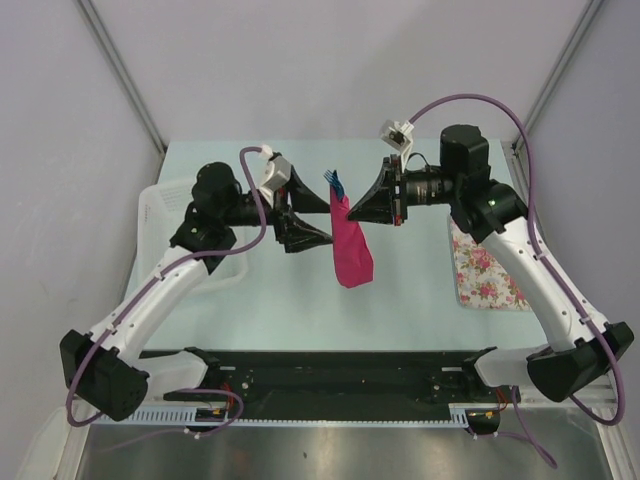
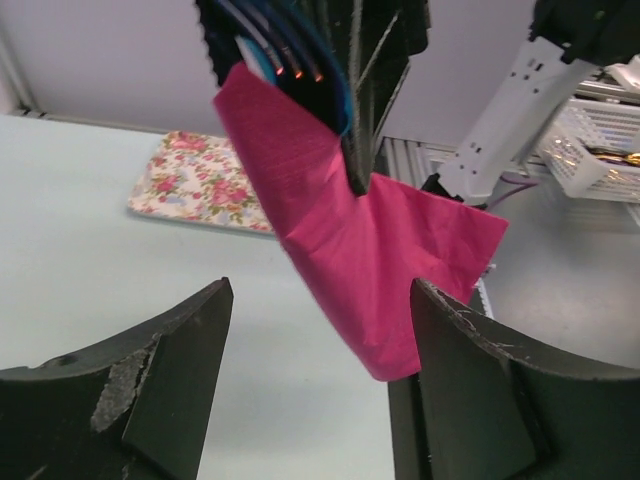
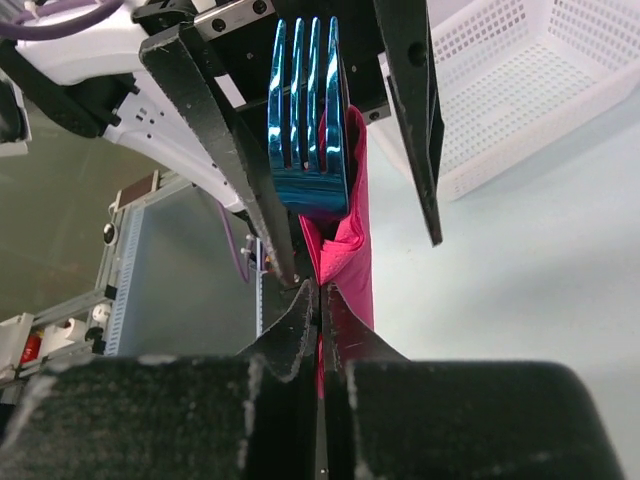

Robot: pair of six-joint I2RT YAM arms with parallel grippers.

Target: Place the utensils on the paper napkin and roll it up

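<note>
Your right pincer [image 3: 318, 300] is clamped on the napkin [image 1: 352, 255], held off the bench [image 1: 260, 300] mid-scene; its long axis runs far to near, fork [image 3: 305, 120] tines at the far end; your left pincer [image 2: 320, 290] gapes wide just left of it.

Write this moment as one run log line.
right gripper: shut on paper napkin | left gripper: open | utensils: partly wrapped, lifted

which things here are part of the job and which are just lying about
Job: paper napkin, blue utensils poking out of it, right gripper pinching the napkin.
Lying about: floral tray, white basket.
</note>
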